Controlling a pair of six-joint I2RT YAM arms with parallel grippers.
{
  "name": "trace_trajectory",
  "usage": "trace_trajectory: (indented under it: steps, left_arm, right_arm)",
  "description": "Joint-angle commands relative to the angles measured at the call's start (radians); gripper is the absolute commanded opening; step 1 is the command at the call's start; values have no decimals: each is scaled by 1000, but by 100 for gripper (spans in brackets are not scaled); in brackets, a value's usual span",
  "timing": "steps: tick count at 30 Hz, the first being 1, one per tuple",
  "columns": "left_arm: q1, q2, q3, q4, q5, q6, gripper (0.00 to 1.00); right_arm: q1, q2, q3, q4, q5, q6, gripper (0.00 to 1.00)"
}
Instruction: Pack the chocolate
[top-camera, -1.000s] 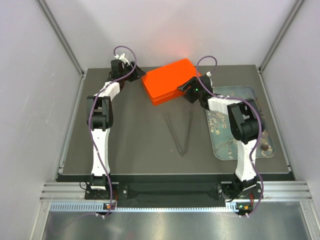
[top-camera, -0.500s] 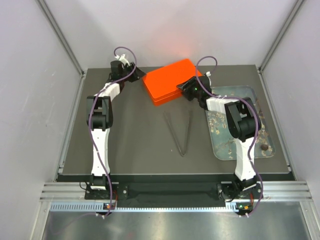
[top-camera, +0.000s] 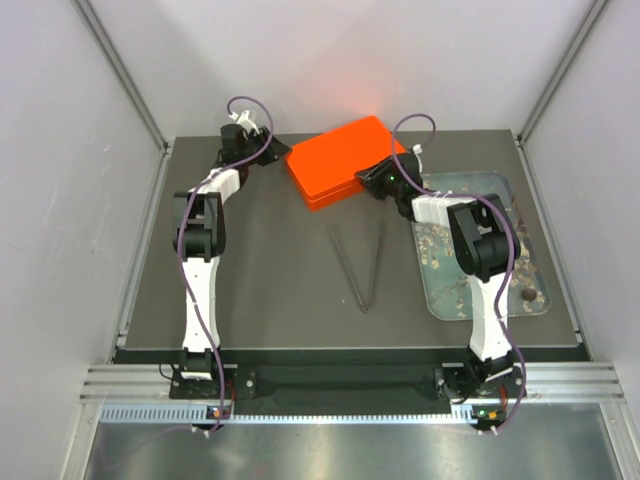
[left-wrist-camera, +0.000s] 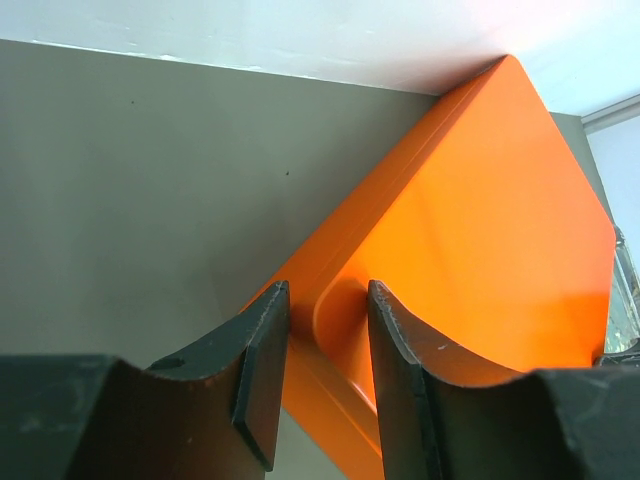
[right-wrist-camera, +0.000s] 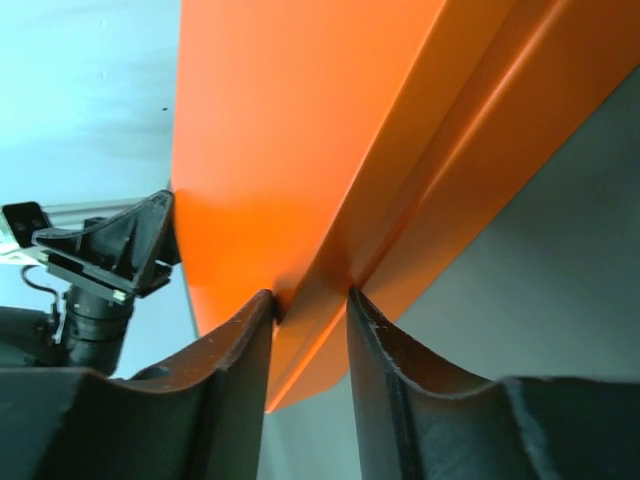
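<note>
A dark grey worktop (top-camera: 260, 270) sits inside pale walls, with an orange box (top-camera: 340, 160) lying closed at its far middle. The left gripper (top-camera: 278, 152) is clamped on the box's left corner, the lid's rim pinched between its fingers (left-wrist-camera: 262, 360). The right gripper (top-camera: 368, 180) is closing on the opposite corner, its fingers (right-wrist-camera: 238, 370) astride the rim but not yet clamped on it. Thin tweezers (top-camera: 346, 265) lie on the worktop behind and between the two grippers, toward the arm bases. A grey-blue tray (top-camera: 490, 178) lies to the right of the right gripper. One dark lump of chocolate (top-camera: 527, 296) rests at the tray's near right corner, well behind that gripper. Other lumps cannot be told from the tray's print.
</note>
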Motion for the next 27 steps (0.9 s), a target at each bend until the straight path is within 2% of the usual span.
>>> trace_trajectory:
  steps: [1,3,13,27]
  left_arm:
    - [-17,-24,-20,3,57,11,41]
    - [-18,-23,-20,3,60,9,41]
    - [-18,-21,-24,-3,62,9,40]
    - [-18,-16,-27,-25,55,15,40]
  right_arm:
    - [15,14,37,108,-8,18,34]
    - [15,18,43,107,-8,22,31]
    - [15,37,17,101,-4,53,29]
    - [25,58,-49,0,59,50,23]
